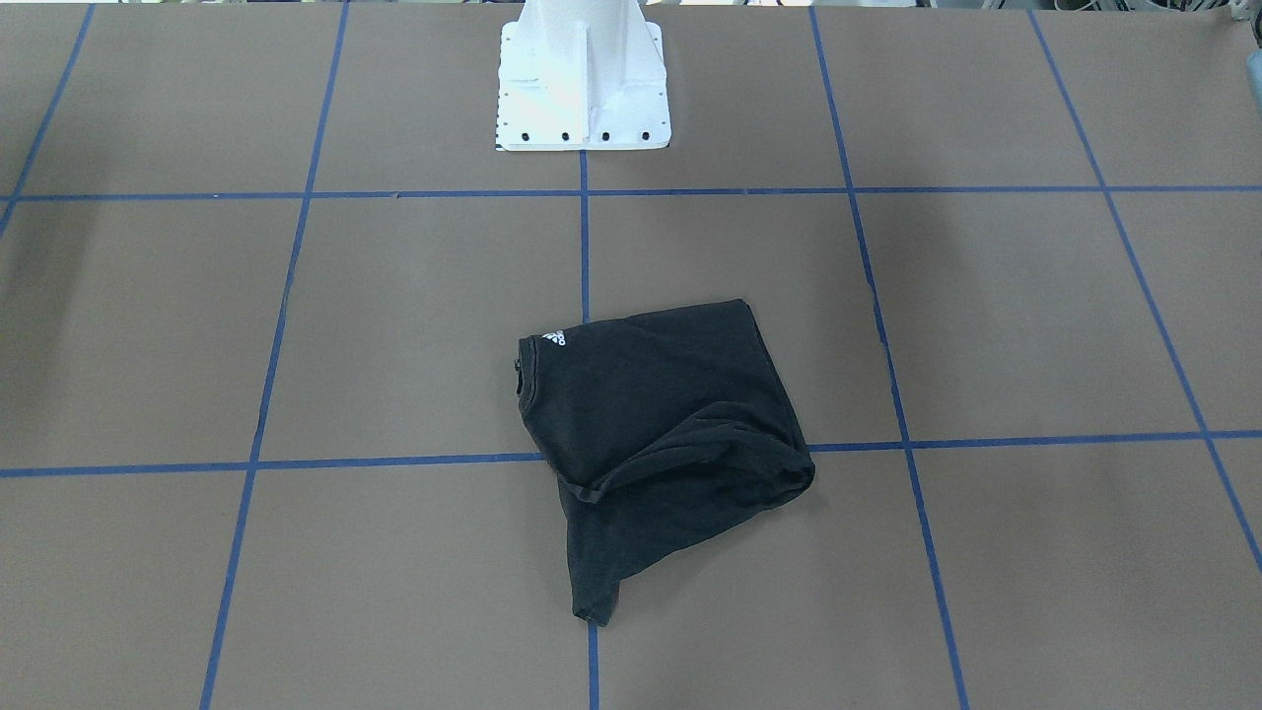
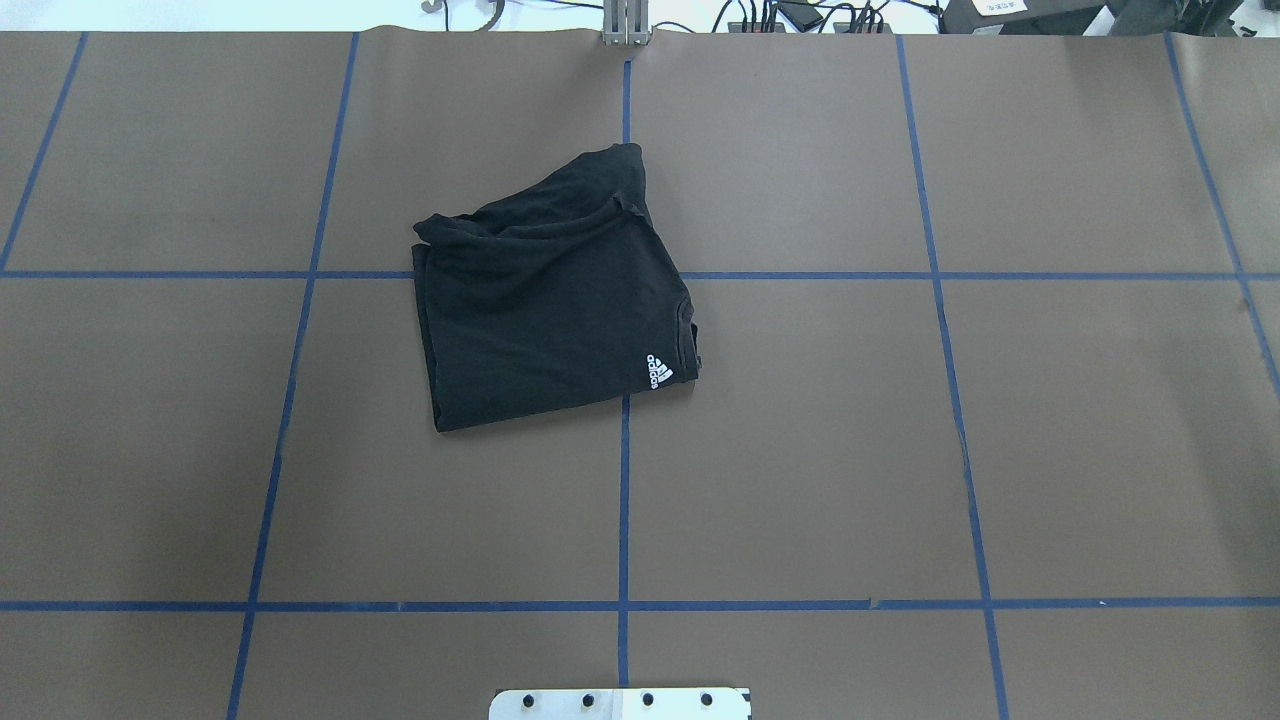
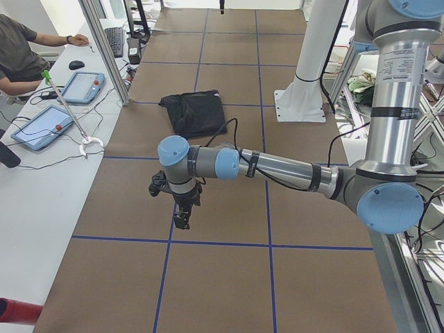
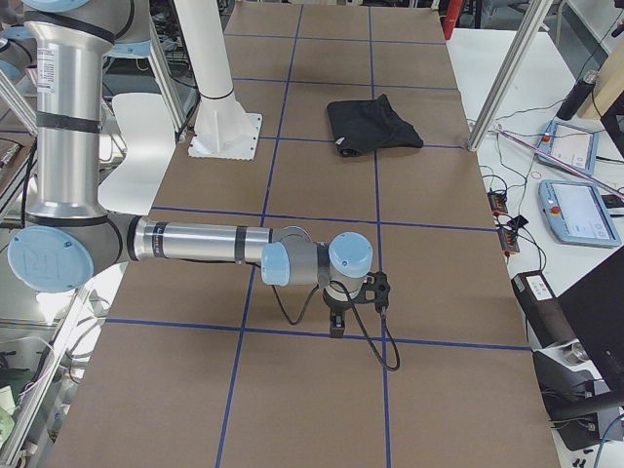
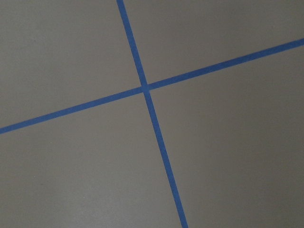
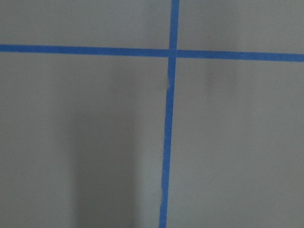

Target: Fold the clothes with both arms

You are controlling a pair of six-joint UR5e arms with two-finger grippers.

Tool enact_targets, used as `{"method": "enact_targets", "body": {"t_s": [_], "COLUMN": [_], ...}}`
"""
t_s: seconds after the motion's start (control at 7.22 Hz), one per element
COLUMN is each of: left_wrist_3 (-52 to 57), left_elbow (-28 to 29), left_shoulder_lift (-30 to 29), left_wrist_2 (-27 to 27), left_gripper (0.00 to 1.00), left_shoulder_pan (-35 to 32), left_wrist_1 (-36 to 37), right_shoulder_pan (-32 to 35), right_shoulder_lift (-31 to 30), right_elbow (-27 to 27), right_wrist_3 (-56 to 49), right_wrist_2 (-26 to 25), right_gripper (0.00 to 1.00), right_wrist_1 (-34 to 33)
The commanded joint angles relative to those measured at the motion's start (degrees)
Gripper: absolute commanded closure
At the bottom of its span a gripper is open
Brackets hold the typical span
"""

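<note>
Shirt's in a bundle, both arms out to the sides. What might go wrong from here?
1. A loose flap sticks out of the shirt; pulling it may undo the bundled layers.
2. The cable looping below the right gripper might snag the cloth.
3. Both wrist views show only bare table, so the approach starts blind.

Silver tubular left arm, right arm; light-blue caps; white pedestal.

Black T-shirt: white "adidas" wordmark with three-stripe mark, just beside the collar. White labels on left arm and right arm: print too small to read.
</note>
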Motion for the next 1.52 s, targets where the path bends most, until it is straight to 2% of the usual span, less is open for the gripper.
{"method": "enact_targets", "body": {"t_s": [0.0, 0.14, 0.55, 0.83, 1.11, 1.38], "left_wrist_3": [3.62, 7.14, 7.26, 7.96, 7.87, 7.87], "left_elbow": [0.09, 0.87, 1.94, 1.85, 2.20, 2.02], "left_shoulder_lift": [2.39, 3.53, 3.98, 3.81, 3.37, 3.19], "left_wrist_2": [-0.55, -1.07, -6.24, -6.09, -5.91, -6.00], "left_gripper": [0.00, 0.00, 0.00, 0.00, 0.00, 0.00], "left_shoulder_pan": [-0.08, -0.26, -0.95, -3.85, -4.04, -4.04], "left_wrist_1": [-0.50, -0.68, -3.67, -3.75, -3.67, -3.67], "right_shoulder_pan": [1.26, 1.35, 1.79, 1.88, 2.32, 5.64], "right_shoulder_lift": [0.22, 0.22, 0.22, 0.04, -0.31, 0.21], "right_elbow": [-0.02, -0.19, -0.11, -0.11, -0.02, 0.68], "right_wrist_3": [-6.74, -6.74, -6.74, -6.74, -6.74, -6.74], "right_wrist_2": [0.20, 0.81, 0.81, 0.64, 0.11, -0.15], "right_gripper": [0.00, 0.00, 0.00, 0.00, 0.00, 0.00], "right_wrist_1": [-4.18, -4.10, -3.66, -3.57, -3.48, -3.48]}}
